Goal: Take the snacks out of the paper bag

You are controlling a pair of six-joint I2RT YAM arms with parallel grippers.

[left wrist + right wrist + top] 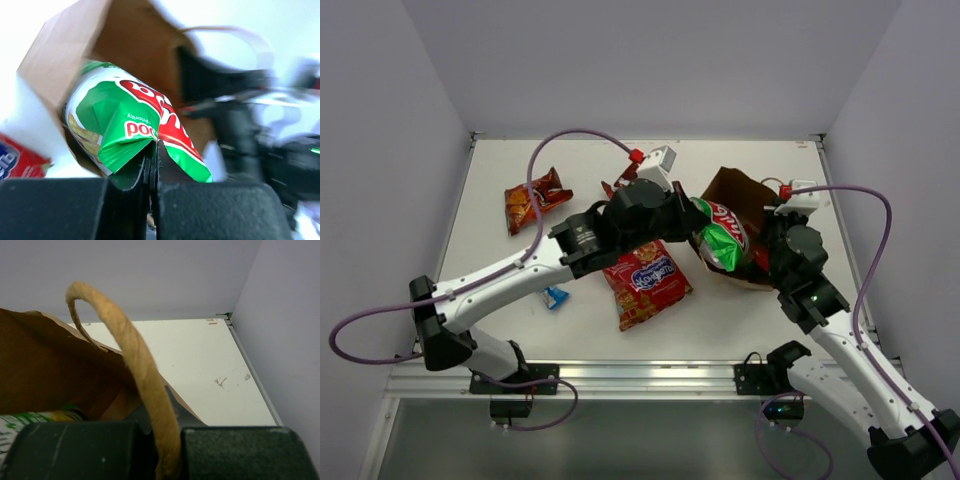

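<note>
From above, the paper bag lies on its side at the right part of the white surface, with its mouth turned to the left arm. The left pincer is at this mouth and holds the green and white chip bag, which is half out of the paper bag. Other snacks lie on the surface: an orange chip bag far to the left, a big red chip bag under the left arm, and a small blue bar near it. The right pincer is at the right side of the paper bag, I think to stop it from sliding when the left arm pulls.

In the left wrist view, the left pincer is closed tightly on a bottom corner of the green and white chip bag. A corner is thin and flat, so it is easy to pinch. The upper part of the chip bag is inside the paper bag.

In the right wrist view, the twisted handle goes down between the two fingers of the right pincer, which looks clamped on it. The brown wall of the paper bag is at the left, and a little of the green and white chip bag shows at its mouth. My judgement is that this snack is nearly taken out; I cannot tell whether more are inside.
</note>
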